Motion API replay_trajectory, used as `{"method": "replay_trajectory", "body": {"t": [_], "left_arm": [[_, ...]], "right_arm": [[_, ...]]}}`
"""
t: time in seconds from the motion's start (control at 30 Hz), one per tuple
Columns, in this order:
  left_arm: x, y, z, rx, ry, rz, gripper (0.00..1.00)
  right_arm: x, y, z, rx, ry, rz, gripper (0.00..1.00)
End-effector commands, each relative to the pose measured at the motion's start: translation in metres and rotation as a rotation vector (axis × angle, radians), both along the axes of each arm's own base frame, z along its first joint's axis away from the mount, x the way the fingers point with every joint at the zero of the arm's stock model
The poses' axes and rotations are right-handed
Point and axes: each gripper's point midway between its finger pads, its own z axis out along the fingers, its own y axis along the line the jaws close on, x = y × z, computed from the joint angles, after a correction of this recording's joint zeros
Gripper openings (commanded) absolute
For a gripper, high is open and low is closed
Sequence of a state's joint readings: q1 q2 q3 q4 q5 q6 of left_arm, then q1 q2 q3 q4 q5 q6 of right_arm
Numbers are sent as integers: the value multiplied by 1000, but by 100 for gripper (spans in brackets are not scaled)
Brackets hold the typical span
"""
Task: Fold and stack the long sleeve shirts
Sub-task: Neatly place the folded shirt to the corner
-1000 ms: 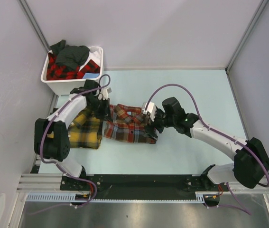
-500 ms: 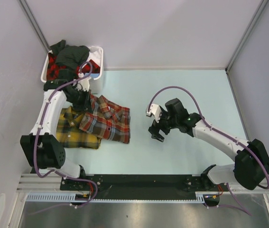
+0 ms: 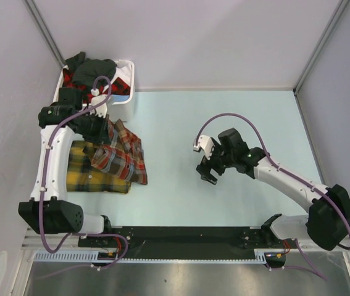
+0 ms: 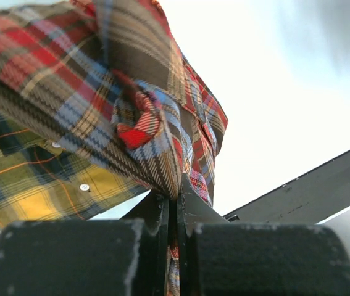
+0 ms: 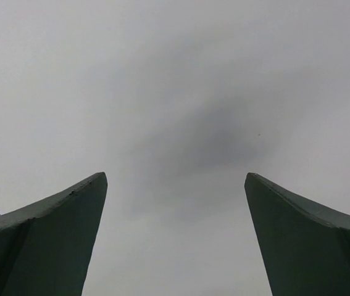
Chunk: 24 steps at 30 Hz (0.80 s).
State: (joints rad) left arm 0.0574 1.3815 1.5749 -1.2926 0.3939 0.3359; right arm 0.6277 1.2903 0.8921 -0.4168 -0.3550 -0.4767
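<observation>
My left gripper [image 3: 102,131] is shut on the red-brown plaid shirt [image 3: 120,157] at its far edge and holds it over the folded yellow-and-green plaid shirt [image 3: 88,174], partly covering it. In the left wrist view the red-brown shirt [image 4: 125,105] hangs bunched from the shut jaws [image 4: 173,200], with the yellow shirt [image 4: 26,185] below. My right gripper [image 3: 204,169] is open and empty above the bare table at mid right. The right wrist view shows only its two spread fingertips [image 5: 82,197] over grey surface.
A white plastic bin [image 3: 124,102] at the back left holds red-black plaid and dark grey shirts [image 3: 88,71]. The left wall stands close beside the bin and the shirts. The pale table [image 3: 242,117] stretches to the right.
My left gripper has dragged the red-brown shirt leftward from the table's middle onto the yellow shirt. My right gripper has let go of the shirt and drawn back slightly right, open.
</observation>
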Motion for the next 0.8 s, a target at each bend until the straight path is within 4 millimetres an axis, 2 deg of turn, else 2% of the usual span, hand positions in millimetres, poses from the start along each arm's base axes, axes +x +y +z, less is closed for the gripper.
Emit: {"method": "replay_trajectory", "body": {"t": [0.0,0.33,0.53,0.77], "left_arm": [[-4,6,35,39,-142,-27,0],[-22,-2,50,23,-203,-90,0],[-28,-3,65,35,-253,-105,0],[-31,1,63,52,-251,-116,0]], "right_arm": [[1,-6,10,2,-52,-5,100],[-2,-14,11,-11,-82,8,100],[-4,-17,11,-16,-90,3,100],[0,-17,14,-11,-109,-8,100]]}}
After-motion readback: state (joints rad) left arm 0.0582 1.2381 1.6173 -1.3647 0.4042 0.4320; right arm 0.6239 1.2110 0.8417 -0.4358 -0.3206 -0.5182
